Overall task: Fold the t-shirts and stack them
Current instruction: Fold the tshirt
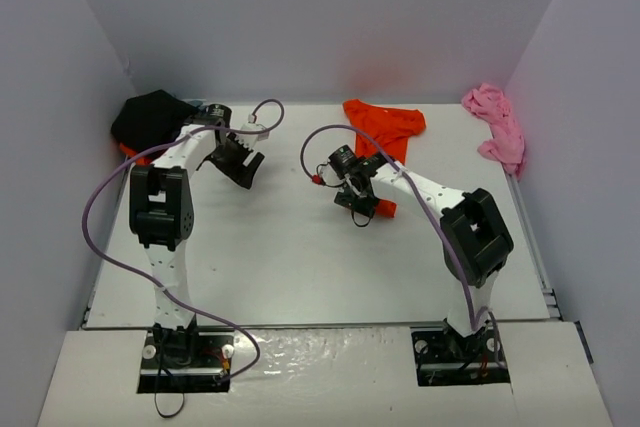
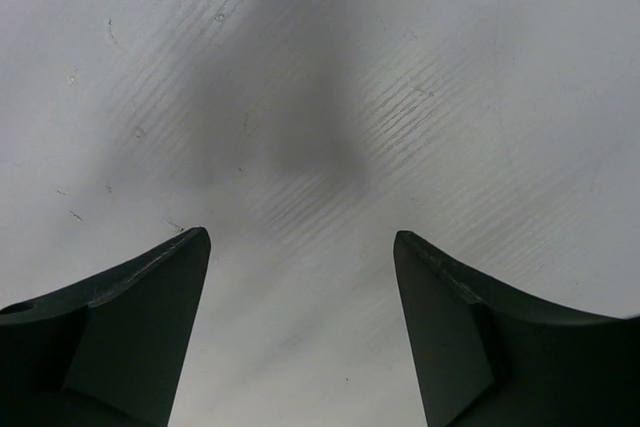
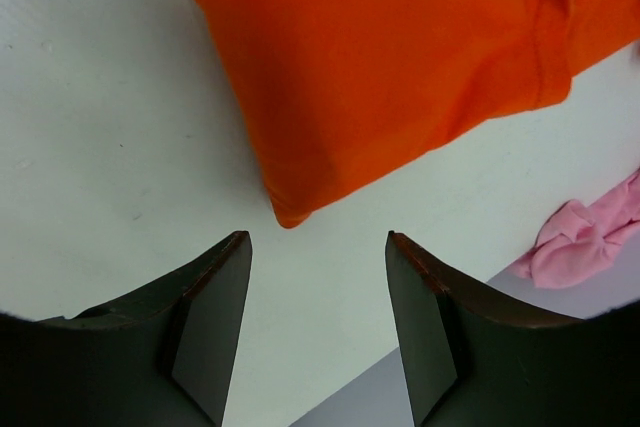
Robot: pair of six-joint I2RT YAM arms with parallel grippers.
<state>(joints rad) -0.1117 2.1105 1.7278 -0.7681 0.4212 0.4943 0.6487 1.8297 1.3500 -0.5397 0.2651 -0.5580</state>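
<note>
An orange-red t-shirt (image 1: pixel 385 125) lies crumpled at the back middle of the table, and a part of it runs forward under my right arm. In the right wrist view its corner (image 3: pixel 400 67) lies just ahead of my right gripper (image 3: pixel 318 237), which is open, empty and above the table (image 1: pixel 358 203). A black t-shirt (image 1: pixel 150 117) is bunched at the back left, with a sliver of a second orange-red shirt (image 1: pixel 127 150) under it. A pink t-shirt (image 1: pixel 497 125) lies crumpled at the back right and also shows in the right wrist view (image 3: pixel 585 242). My left gripper (image 1: pixel 243 169) is open and empty over bare table (image 2: pixel 300 237).
The white table (image 1: pixel 300 257) is enclosed by grey walls on the left, back and right. Purple cables loop from both arms. The pink shirt lies against the right wall.
</note>
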